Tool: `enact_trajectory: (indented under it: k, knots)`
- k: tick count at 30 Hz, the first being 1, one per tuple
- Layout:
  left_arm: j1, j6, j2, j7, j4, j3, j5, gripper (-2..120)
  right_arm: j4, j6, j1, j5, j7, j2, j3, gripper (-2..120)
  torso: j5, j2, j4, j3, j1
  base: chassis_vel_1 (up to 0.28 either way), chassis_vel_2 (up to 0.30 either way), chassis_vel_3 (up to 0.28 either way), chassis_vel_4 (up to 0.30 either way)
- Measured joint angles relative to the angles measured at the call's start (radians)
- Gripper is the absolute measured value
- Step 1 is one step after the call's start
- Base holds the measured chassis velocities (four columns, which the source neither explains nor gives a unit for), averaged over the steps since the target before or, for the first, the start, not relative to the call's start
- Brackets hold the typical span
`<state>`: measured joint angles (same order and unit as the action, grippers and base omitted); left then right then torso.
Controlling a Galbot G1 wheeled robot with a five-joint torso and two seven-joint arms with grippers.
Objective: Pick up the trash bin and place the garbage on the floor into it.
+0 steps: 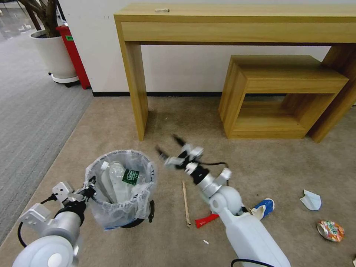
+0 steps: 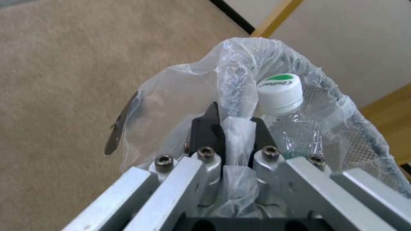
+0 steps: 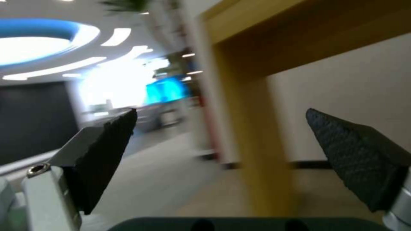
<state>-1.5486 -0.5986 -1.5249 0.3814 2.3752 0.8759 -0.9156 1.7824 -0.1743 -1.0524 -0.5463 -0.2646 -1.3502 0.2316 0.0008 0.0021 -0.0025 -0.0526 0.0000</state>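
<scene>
Small round black bin w/ crinkled translucent bag (image 1: 120,193) is held above beige carpet (image 1: 111,126) by left gripper (image 2: 233,125), fingers clamped on its bagged rim. Right gripper (image 1: 171,148) is raised beside it, fingers spread apart, empty.

Open beige floor (image 1: 111,122) lies ahead of the spread right gripper (image 1: 171,147), with the wooden table leg (image 1: 136,85) beyond it, the trash bin (image 1: 120,185) beside it and the wooden stick (image 1: 185,203) just behind.
</scene>
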Motion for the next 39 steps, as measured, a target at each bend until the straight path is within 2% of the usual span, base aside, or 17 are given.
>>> enact_trajectory:
  k: [2, 5, 9, 12, 17, 22, 29, 39]
  knots:
    - [0.004, 0.000, 0.003, 0.003, -0.001, 0.007, -0.004, 3, 0.010, -0.010, -0.011, 0.033, 0.025, -0.003, 0.036, 100, 0.0001, 0.000, 0.0000, 0.000, 0.000, 0.000, 0.000, 0.000, 0.000]
    - [0.019, 0.000, 0.011, 0.013, -0.010, 0.030, -0.007, 3, 0.040, -0.056, -0.059, 0.128, 0.037, -0.003, 0.158, 100, 0.0001, 0.000, 0.0001, 0.000, 0.000, 0.000, 0.000, 0.000, 0.000]
    - [0.023, 0.000, 0.014, 0.014, -0.018, 0.041, -0.006, 3, 0.070, -0.074, -0.108, 0.144, 0.036, 0.005, 0.226, 100, 0.0001, 0.000, -0.0001, 0.000, 0.000, 0.000, 0.000, 0.000, 0.000]
    - [0.032, 0.001, 0.015, 0.015, -0.028, 0.054, -0.005, 3, 0.102, -0.105, -0.183, 0.144, 0.053, 0.008, 0.317, 100, 0.0002, 0.000, -0.0002, 0.000, 0.000, 0.000, 0.000, 0.000, 0.000]
    - [0.039, 0.004, 0.022, 0.014, -0.038, 0.079, -0.006, 3, 0.122, -0.143, -0.272, 0.134, 0.039, 0.005, 0.394, 100, 0.0002, 0.000, 0.0000, 0.000, 0.000, 0.000, 0.000, 0.000, 0.000]
    - [0.034, 0.004, 0.022, 0.007, -0.032, 0.079, -0.009, 3, 0.132, -0.136, -0.305, 0.139, 0.027, 0.001, 0.421, 100, 0.0001, 0.000, -0.0001, 0.000, 0.000, 0.000, 0.000, 0.000, 0.000]
    - [0.018, 0.006, 0.026, 0.000, -0.012, 0.091, -0.025, 3, 0.169, -0.043, -0.329, 0.198, 0.085, -0.008, 0.449, 100, 0.0000, 0.000, 0.0000, 0.000, 0.000, 0.000, 0.000, 0.000, 0.000]
    - [0.004, 0.006, 0.032, -0.001, -0.004, 0.112, -0.044, 3, 0.175, 0.025, -0.342, 0.246, 0.167, -0.016, 0.400, 100, 0.0000, 0.000, 0.0001, 0.000, 0.000, 0.000, 0.000, 0.000, 0.000]
